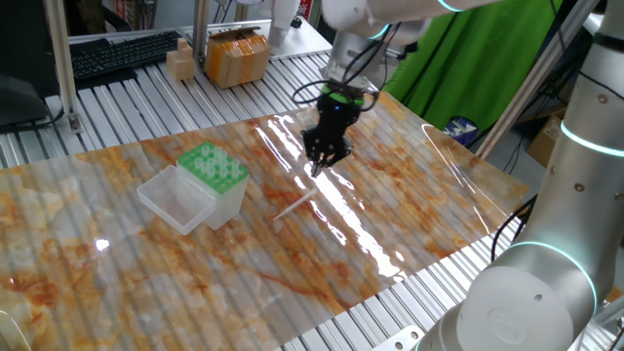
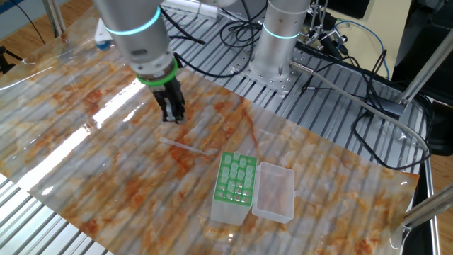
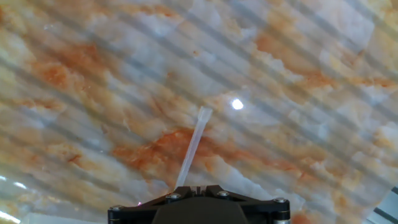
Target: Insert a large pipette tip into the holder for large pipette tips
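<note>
The gripper (image 1: 319, 166), jaws closed, hovered above the large pipette tip (image 3: 192, 146); it needed centring before descending.

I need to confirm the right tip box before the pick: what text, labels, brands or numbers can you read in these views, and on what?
No text is readable in any view.
Holder for large pipette tips: green hole plate and clear lid, no label or marking visible.
Large pipette tip: plain, translucent, no print visible.
Gripper: black, no legible marking.
Cardboard box at the back: any print too small and blurred to read.
Keyboard: keys too small to read.
</note>
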Controlling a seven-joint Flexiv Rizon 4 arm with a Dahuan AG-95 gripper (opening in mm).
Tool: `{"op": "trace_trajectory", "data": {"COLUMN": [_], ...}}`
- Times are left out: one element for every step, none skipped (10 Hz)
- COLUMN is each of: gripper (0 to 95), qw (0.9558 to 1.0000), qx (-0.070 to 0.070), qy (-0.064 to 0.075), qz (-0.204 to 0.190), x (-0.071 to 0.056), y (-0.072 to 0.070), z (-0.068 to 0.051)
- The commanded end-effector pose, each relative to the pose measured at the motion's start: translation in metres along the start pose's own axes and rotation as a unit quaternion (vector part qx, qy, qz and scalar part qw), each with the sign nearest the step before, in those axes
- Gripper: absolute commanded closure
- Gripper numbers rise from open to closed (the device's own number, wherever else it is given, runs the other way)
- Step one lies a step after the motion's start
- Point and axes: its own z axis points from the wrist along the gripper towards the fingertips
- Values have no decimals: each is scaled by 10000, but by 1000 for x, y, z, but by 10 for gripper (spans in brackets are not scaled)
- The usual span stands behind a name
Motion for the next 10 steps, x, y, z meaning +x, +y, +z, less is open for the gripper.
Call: {"op": "trace_trajectory", "data": {"gripper": [950,950,950,950,950,950,950,950,950,950], "qw": [9989,9980,9971,9963,9956,9950,9943,9936,9932,9930], "qx": [-204,-256,-282,-319,-338,-360,-386,-420,-431,-441], "qy": [312,410,474,555,608,655,713,780,808,831], "qz": [292,415,515,579,633,662,689,702,713,717], "x": [-17,-21,-26,-28,-32,-34,-36,-36,-36,-36], "y": [-10,-13,-17,-20,-24,-26,-28,-30,-30,-30], "z": [-2,-1,-1,0,2,3,3,4,5,5]}}
